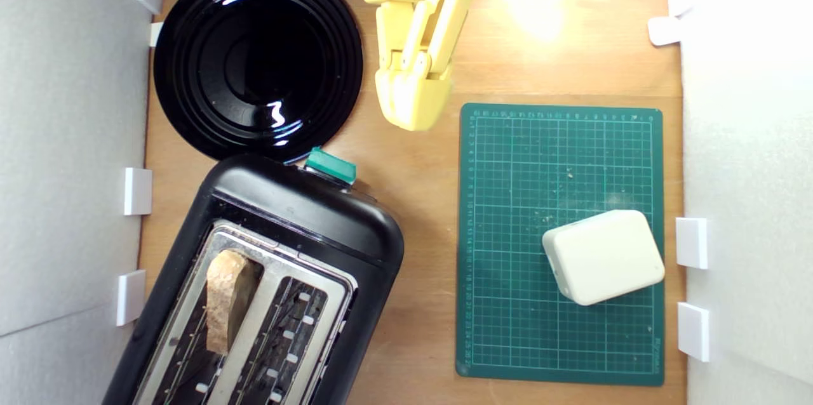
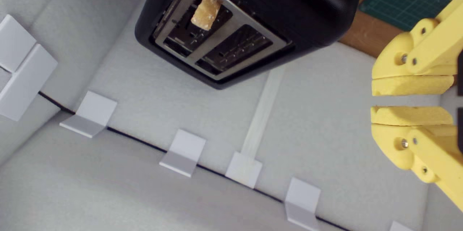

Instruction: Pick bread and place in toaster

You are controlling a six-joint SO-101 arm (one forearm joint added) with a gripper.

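A: Black casing of the toaster (image 1: pixel 267 278) is cut off at the lower edge of the exterior view; its far end is not visible. Confirm contents.

B: One piece of bread (image 1: pixel 223 303) stands upright in the slot nearer the exterior view's left. Its lower part is hidden inside the slot. The second slot shows only wire guides. Slot count: two.

A: Gripper status?

B: The yellow gripper (image 1: pixel 411 114) sits at 12 o'clock in the exterior view, its upper part cut off by the frame. In the wrist view the two pads (image 2: pixel 408 85) are nearly together, a thin gap between them, nothing held. It is well apart from the toaster.

A: Other items, counted?

B: One glossy black plate (image 1: pixel 190 62) at 10 o'clock, its rim partly hidden behind the toaster's green lever knob (image 1: pixel 330 167). One green cutting mat (image 1: pixel 508 303) at 4 o'clock. One white block (image 1: pixel 603 257) lies on the mat. Crumbs on the mat are too small to count.
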